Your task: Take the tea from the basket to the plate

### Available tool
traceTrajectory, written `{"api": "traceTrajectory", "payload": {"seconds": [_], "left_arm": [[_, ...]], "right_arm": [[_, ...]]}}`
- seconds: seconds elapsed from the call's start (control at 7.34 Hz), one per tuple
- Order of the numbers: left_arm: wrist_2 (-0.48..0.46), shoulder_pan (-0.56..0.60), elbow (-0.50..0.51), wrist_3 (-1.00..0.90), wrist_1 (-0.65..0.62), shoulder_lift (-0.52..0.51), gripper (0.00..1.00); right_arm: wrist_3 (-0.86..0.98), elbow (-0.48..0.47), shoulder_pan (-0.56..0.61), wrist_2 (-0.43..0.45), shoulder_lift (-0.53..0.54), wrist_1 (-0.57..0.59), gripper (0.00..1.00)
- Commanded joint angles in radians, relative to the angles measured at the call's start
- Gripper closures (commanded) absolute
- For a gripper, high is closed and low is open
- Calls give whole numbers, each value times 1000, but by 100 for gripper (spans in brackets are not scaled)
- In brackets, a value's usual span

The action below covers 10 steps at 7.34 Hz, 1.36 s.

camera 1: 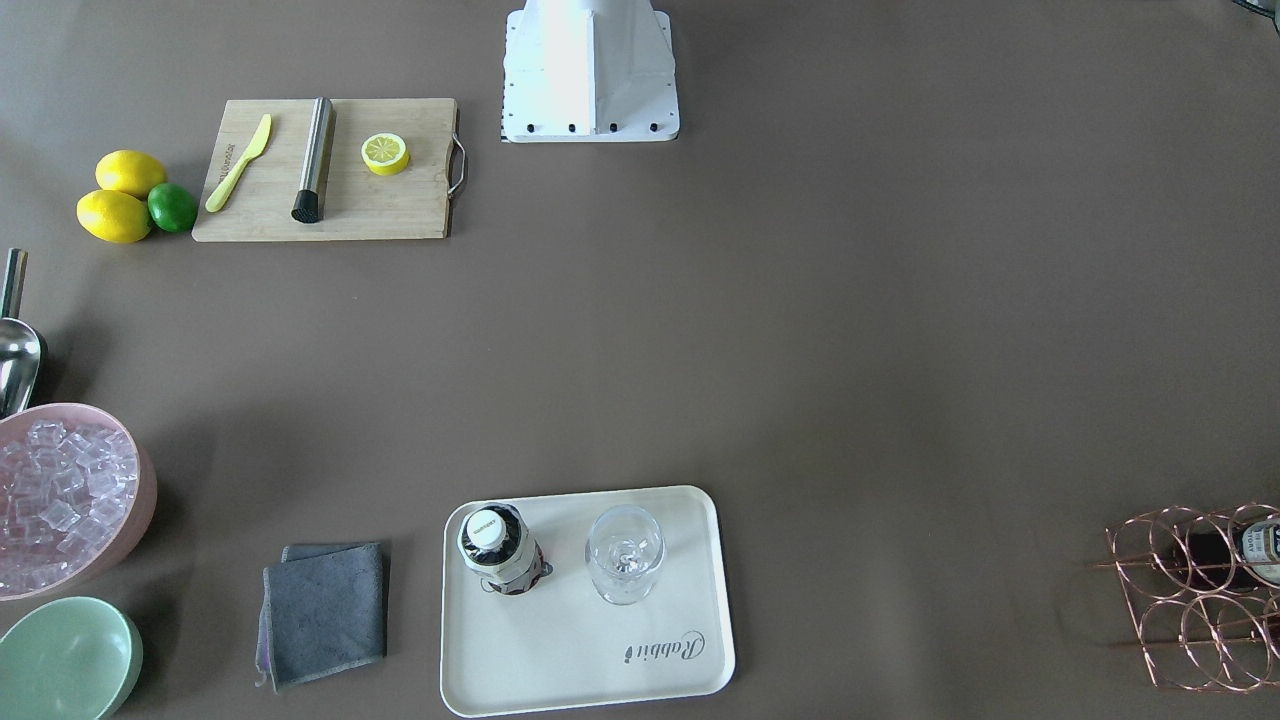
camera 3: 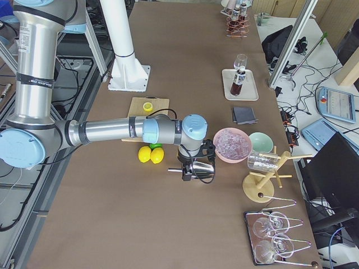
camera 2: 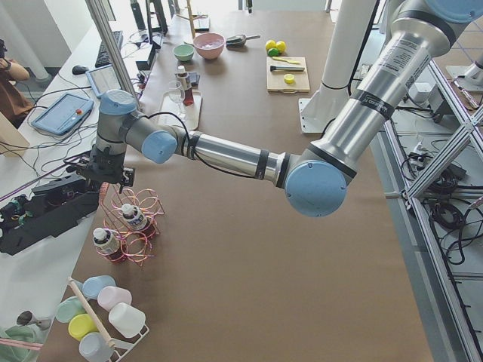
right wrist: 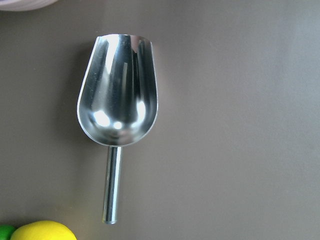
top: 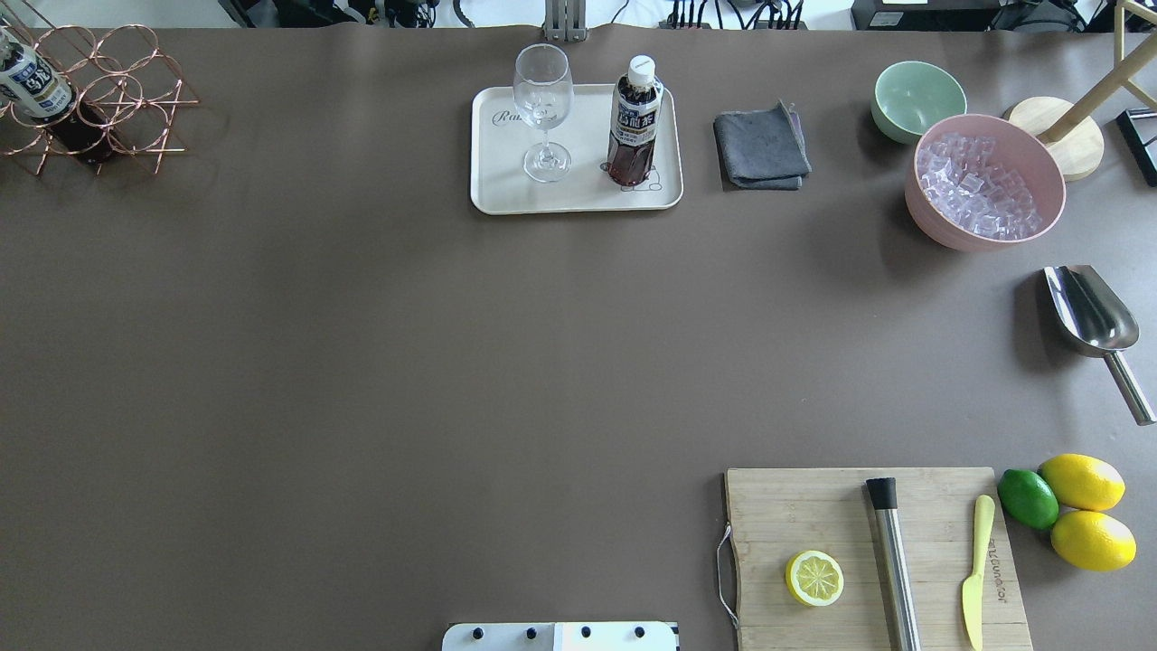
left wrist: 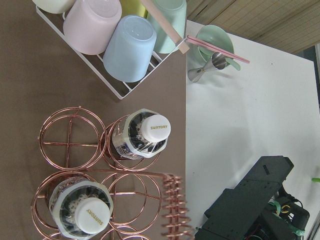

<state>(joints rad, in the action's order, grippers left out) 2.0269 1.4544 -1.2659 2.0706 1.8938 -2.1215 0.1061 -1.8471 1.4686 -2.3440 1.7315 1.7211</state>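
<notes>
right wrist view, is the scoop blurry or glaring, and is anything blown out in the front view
Right wrist view: the scoop is sharp, with bright glare patches low in its bowl and streaky reflections above them. Front-facing view: the robot base is blown out to almost featureless white, while the table is evenly lit with only soft shadows.

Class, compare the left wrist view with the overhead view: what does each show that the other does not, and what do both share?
Left wrist only: pastel cups, a jigger, and two bottles in the basket, not one. Overhead only: the plate with tea and a glass; the cutting board. Both: the basket holding tea.
</notes>
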Motion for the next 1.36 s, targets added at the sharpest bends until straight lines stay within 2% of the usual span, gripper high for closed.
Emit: {"api": "traceTrajectory", "payload": {"seconds": [0.0, 0.27, 0.54, 0.82, 1.09, 1.23], "left_arm": [[100, 4, -96, -41, -79, 5, 2], [178, 0, -247, -166, -163, 69, 2], [246, -12, -363, -309, -167, 159, 2], [294, -22, -482, -554, -165, 308, 2], [294, -26, -547, -940, -163, 456, 2], [296, -22, -562, -1068, -165, 495, 3]], "right_arm": [[-2, 72, 58, 0, 25, 11, 0], [-5, 82, 67, 8, 20, 9, 0], [-5, 80, 67, 49, 11, 9, 0], [-5, 83, 67, 54, 8, 8, 0], [-9, 117, 81, 46, 10, 9, 0], [-8, 118, 85, 48, 10, 9, 0]]}}
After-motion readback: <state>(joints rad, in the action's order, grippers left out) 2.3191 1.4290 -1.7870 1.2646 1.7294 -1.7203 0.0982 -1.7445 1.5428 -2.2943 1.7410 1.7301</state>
